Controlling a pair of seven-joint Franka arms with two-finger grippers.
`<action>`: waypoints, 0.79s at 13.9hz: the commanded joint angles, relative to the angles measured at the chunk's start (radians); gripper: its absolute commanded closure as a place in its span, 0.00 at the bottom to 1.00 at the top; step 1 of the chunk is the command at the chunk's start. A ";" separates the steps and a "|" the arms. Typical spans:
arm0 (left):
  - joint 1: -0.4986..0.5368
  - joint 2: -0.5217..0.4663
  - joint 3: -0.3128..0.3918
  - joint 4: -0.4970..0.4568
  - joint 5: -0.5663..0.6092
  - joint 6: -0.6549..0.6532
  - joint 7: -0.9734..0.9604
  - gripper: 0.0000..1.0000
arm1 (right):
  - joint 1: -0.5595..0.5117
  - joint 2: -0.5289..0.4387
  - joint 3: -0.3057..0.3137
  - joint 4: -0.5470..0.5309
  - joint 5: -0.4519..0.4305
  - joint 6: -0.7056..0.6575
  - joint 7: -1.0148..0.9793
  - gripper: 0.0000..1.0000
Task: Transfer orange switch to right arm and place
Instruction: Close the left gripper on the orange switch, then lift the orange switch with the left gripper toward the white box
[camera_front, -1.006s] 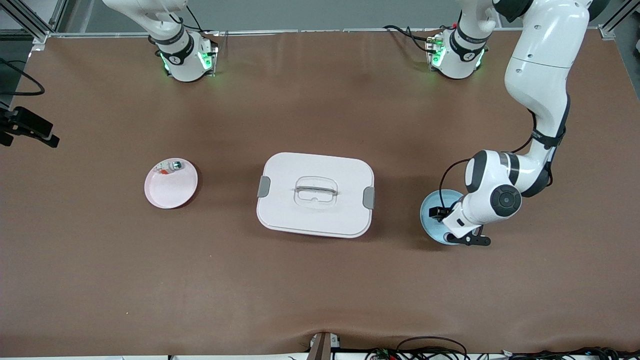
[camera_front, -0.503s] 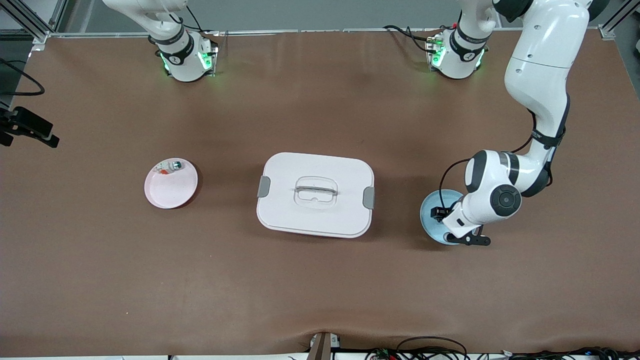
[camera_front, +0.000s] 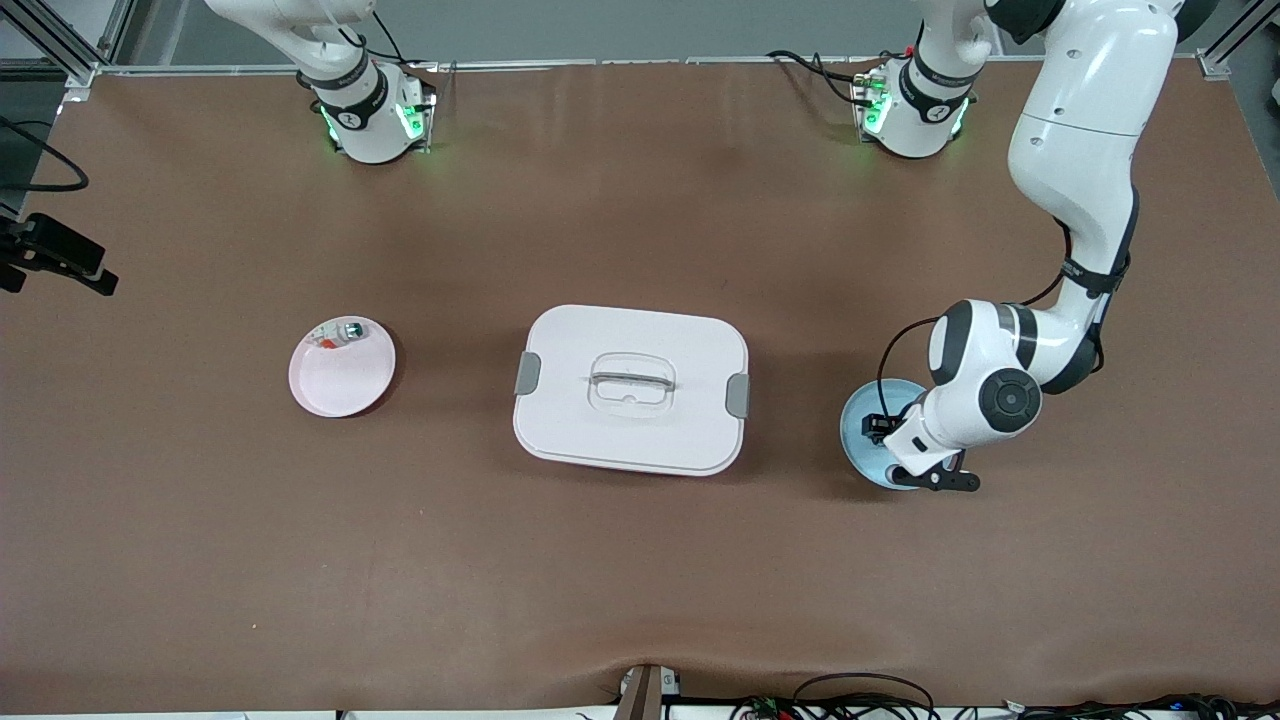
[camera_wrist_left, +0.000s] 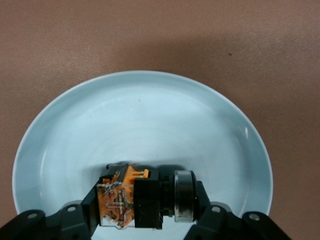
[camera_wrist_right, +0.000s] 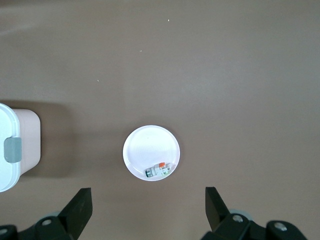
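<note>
Left gripper (camera_wrist_left: 147, 210): its two black fingers (camera_wrist_left: 85, 210) are squeezed in on the orange switch. It is low down inside the blue plate.

Orange switch (camera_wrist_left: 142, 197): it lies on its side between the left gripper's fingers. Its orange and black body is at one finger, and its round grey ring is at the other. It is right at the floor of the blue plate; whether it touches the plate, I cannot tell.

Blue plate (camera_front: 860, 430): a small round plate on the table, toward the left arm's end. The left arm's wrist covers part of it in the front view.

Left arm (camera_front: 1075, 180): it comes from its base, bends at the elbow, and its wrist points down over the blue plate.

Right gripper (camera_wrist_right: 148, 210): its fingers stand wide apart and hold nothing. It is high up over the table, looking down on the pink plate.

Right arm (camera_front: 330, 60): it waits, with only its base, lower part and gripper showing in the front view.

Pink plate (camera_front: 345, 385): it is toward the right arm's end of the table. A small white piece (camera_front: 340, 335) lies at its rim.

White box (camera_front: 631, 389): it has a lid with a handle and grey clips. It sits between the two plates.
</note>
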 joint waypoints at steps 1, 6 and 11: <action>-0.003 -0.088 0.000 -0.021 0.003 -0.053 -0.044 0.51 | -0.003 -0.014 0.006 -0.012 0.001 0.006 0.014 0.00; -0.004 -0.187 -0.001 0.013 -0.008 -0.232 -0.164 0.46 | -0.005 -0.012 0.005 -0.012 0.001 0.008 0.014 0.00; 0.005 -0.295 -0.013 0.082 -0.083 -0.413 -0.303 0.46 | -0.006 -0.011 0.005 -0.012 0.001 0.009 0.021 0.00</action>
